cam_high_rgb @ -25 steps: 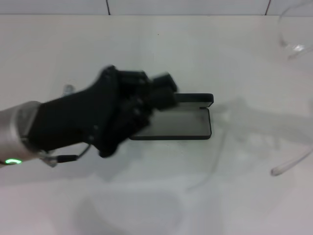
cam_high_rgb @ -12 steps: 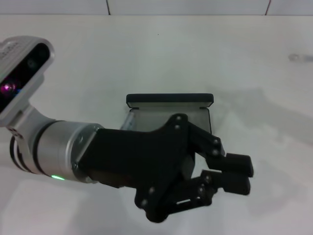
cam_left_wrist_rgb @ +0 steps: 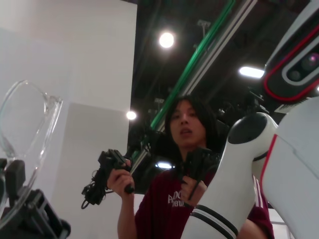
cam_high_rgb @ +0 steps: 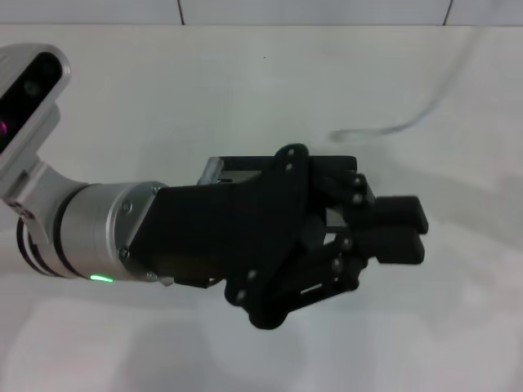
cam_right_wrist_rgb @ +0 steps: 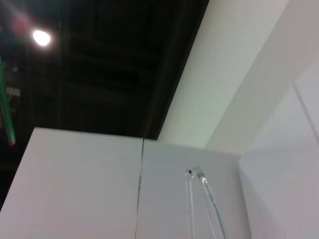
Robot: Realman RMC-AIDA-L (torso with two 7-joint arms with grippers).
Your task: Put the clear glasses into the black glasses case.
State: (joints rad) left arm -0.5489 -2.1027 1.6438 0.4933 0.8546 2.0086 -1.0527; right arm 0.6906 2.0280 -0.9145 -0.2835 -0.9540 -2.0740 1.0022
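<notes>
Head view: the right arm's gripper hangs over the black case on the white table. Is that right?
Not quite. It is the left gripper that hangs over the black case on the white table, as the head view shows.

Black claw (cam_high_rgb: 404, 229), black glasses case (cam_high_rgb: 245, 166)

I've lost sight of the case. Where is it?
In the head view the black glasses case lies mid-table, mostly hidden under the left end effector.

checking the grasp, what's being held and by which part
The glasses, by a lens rim, probably in the right pincer; the left pincer looks empty.
</notes>
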